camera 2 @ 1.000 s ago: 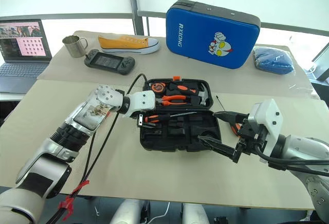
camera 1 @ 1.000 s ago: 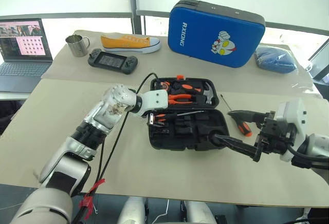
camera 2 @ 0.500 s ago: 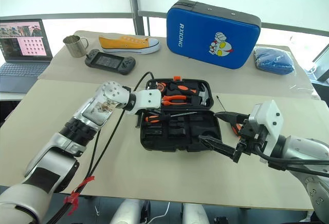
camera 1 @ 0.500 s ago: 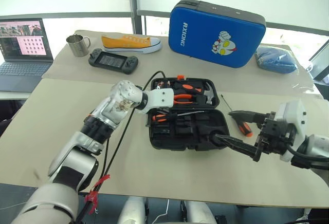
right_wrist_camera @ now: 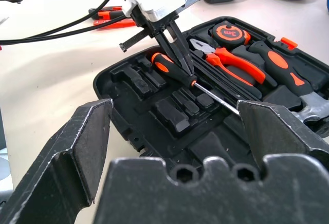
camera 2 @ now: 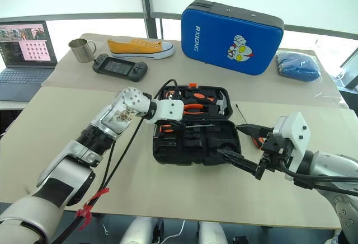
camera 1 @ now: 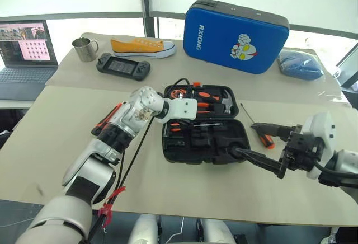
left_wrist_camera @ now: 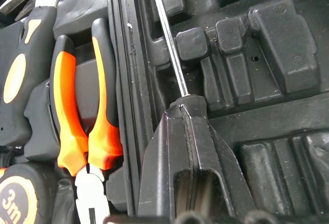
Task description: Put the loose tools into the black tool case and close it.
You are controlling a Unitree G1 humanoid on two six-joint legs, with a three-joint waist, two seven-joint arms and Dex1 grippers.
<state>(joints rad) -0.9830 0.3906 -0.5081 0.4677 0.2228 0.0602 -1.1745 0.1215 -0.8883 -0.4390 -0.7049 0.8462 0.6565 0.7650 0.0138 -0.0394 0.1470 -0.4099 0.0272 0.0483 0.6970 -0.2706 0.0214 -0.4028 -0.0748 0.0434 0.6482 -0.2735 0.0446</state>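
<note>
Two grippers were in play, and each was doing a different job. The left gripper [right_wrist_camera: 186, 69] had its fingers pressed together, angled down into the open black tool case [camera 1: 190, 153]. Its tips sat right at the collar of a black-and-orange screwdriver [right_wrist_camera: 167, 66], where handle meets shaft. That screwdriver lay across the moulded slots of the near half, shaft running out past the fingertips. It looked like a nudge to seat the tool in its groove, though whether the tips pinched it or only bore on it could not be told. The far half already carried the orange-handled pliers [left_wrist_camera: 77, 131] and a tape measure [left_wrist_camera: 15, 203], snug in their beds. The right gripper [camera 1: 243, 139] hung with its fingers wide apart at the case's right edge, holding nothing, probably waiting its turn. Just beside its upper finger a second screwdriver [camera 1: 263, 137] lay on the table [camera 1: 67, 143], outside the case. More orange-and-black tools [camera 1: 109, 118] lay on the table by the left forearm, well apart from both grippers. So there were tools yet to load, and the lid was still up.
</note>
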